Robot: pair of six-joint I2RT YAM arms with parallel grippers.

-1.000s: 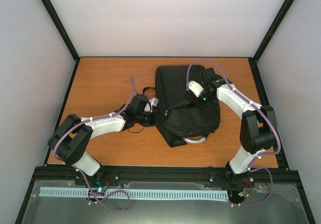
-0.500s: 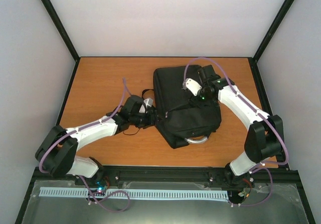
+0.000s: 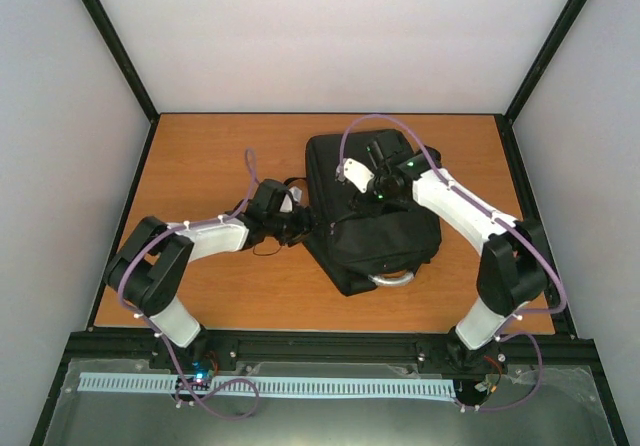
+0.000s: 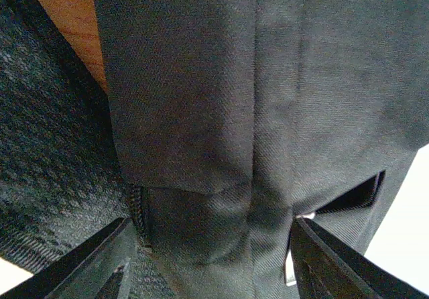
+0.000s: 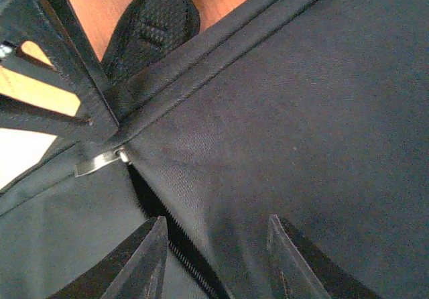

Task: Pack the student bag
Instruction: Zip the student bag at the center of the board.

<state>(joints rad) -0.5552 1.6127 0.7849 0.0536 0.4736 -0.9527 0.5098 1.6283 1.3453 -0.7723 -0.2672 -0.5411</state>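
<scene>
Lying right of centre on the wooden table (image 3: pixel 200 156), the student bag (image 3: pixel 385 241) is showing its grey loop handle (image 3: pixel 392 279) at the near edge. The left gripper (image 4: pixel 211 262) is closing on black fabric at the bag's left edge. The right gripper (image 5: pixel 214 259) is hovering with fingers parted over a partly unzipped seam (image 5: pixel 161 225), beside a metal zip pull (image 5: pixel 97 163).

**What's around the work area besides the job itself**

So you've got an orange wood tabletop (image 3: pixel 200 156) stretching out left of the left claw (image 3: pixel 303 224) and beyond the right claw (image 3: pixel 350 184). You can also spot a sliver of it in the top corner of both wrist views. Plain white walls (image 3: pixel 330 36) box it in, with black frame posts (image 3: pixel 110 41) in the corners. Back behind both claws, at the near edge, there's a black rail (image 3: pixel 330 346) and a white slotted strip (image 3: pixel 300 387).
</scene>
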